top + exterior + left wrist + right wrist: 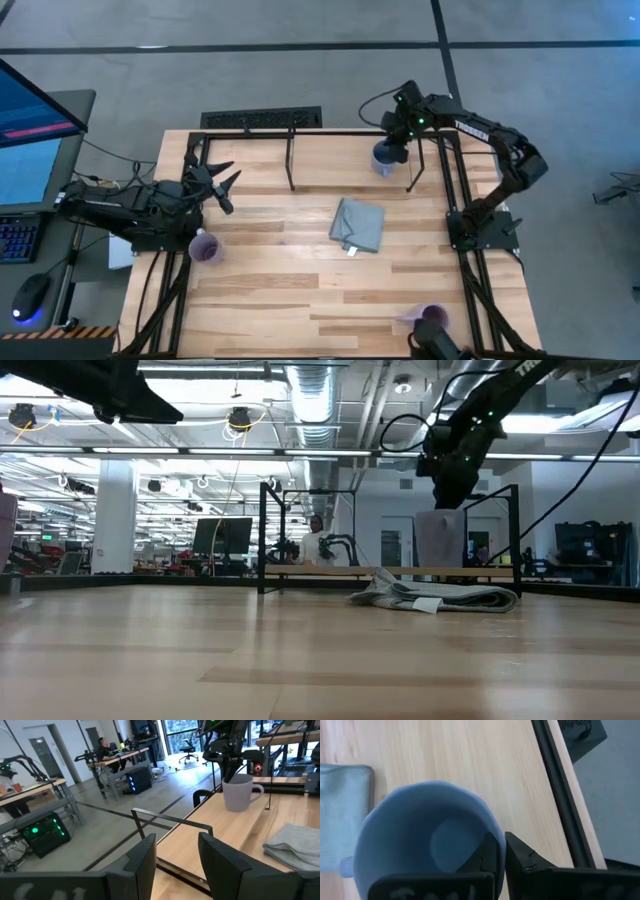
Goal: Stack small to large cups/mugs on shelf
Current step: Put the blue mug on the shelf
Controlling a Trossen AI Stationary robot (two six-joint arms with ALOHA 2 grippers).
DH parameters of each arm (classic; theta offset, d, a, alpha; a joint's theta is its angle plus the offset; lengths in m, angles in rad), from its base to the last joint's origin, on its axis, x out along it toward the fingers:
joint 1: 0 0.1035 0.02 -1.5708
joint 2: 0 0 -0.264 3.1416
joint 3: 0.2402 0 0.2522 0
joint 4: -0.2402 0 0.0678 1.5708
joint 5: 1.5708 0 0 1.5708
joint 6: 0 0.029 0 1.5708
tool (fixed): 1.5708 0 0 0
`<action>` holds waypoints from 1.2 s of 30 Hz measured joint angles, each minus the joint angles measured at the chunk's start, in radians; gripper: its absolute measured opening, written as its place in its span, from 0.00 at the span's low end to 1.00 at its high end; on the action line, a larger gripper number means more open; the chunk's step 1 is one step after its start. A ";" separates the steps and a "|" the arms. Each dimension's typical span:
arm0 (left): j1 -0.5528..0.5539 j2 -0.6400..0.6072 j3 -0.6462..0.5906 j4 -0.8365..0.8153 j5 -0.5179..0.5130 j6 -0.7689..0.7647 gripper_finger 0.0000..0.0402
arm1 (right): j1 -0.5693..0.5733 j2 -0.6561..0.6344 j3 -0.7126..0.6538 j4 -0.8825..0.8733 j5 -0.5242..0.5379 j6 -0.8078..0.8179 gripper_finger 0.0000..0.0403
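Placing step: right gripper pinches the blue-grey mug by its rim, upper right of centre in high view, on the shelf. Left gripper open, idle. Next move probably calls for releasing the mug on the shelf.

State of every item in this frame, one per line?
Blue-grey mug: upright, rim pinched by right tool, at the shelf.
Lavender mug: upright, loose, left edge.
Purple mug: upright, near edge.
Shelf: standing, blue-grey mug on it.
Cloth: folded, flat.
Left tool: open, holding nothing.
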 joint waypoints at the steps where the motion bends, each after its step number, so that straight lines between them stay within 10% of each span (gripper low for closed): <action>1: 0.000 0.000 0.000 0.000 0.000 0.000 0.35 | 0.000 0.007 0.001 0.007 -0.004 -0.001 0.06; 36: 0.000 0.000 0.000 0.000 -0.002 0.003 0.35 | -0.011 0.024 -0.002 0.080 0.071 -0.033 0.17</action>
